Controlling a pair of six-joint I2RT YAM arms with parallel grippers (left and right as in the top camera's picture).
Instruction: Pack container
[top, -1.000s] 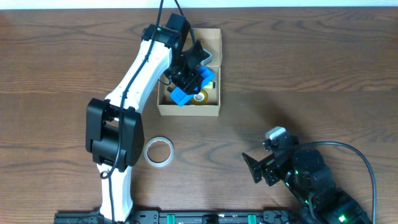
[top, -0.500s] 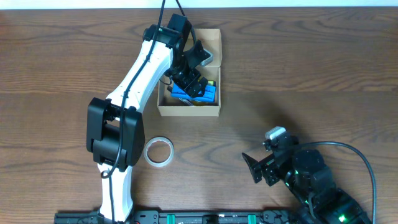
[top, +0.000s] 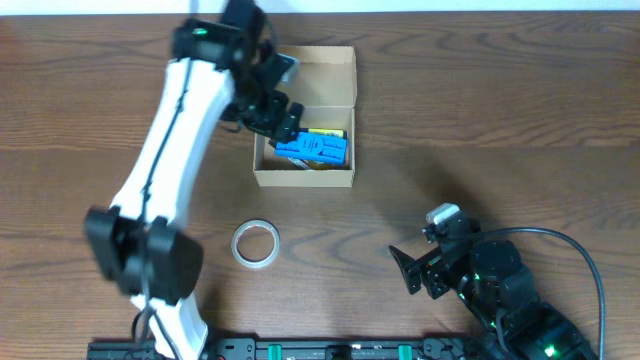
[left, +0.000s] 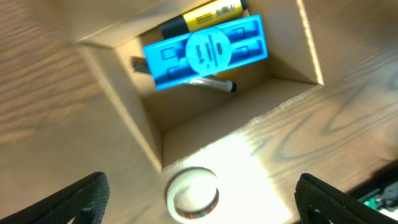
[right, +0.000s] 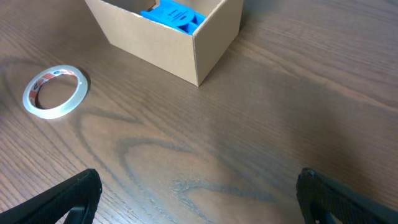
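Brown wood-grain table (top: 500, 120) fills the overhead view, its far edge running just behind the container (top: 300, 178). We see the container left of centre near that edge, with its flap lid open on the far side. Inside it a blue plastic block (left: 206, 51) lies across a yellow-and-black marker (left: 205, 12) and a thin pen (left: 211, 83), close to the walls. The left gripper (top: 272, 112) hangs over the container's left rim; in its wrist view the fingers sit spread wide at the frame corners with nothing between them. A tape roll (top: 237, 244) lies on the wood near the container's front left corner, apart from it. The right gripper (top: 405, 270) hovers by the near edge, jaws wide and empty, with a broad stretch of wood between it and the container.
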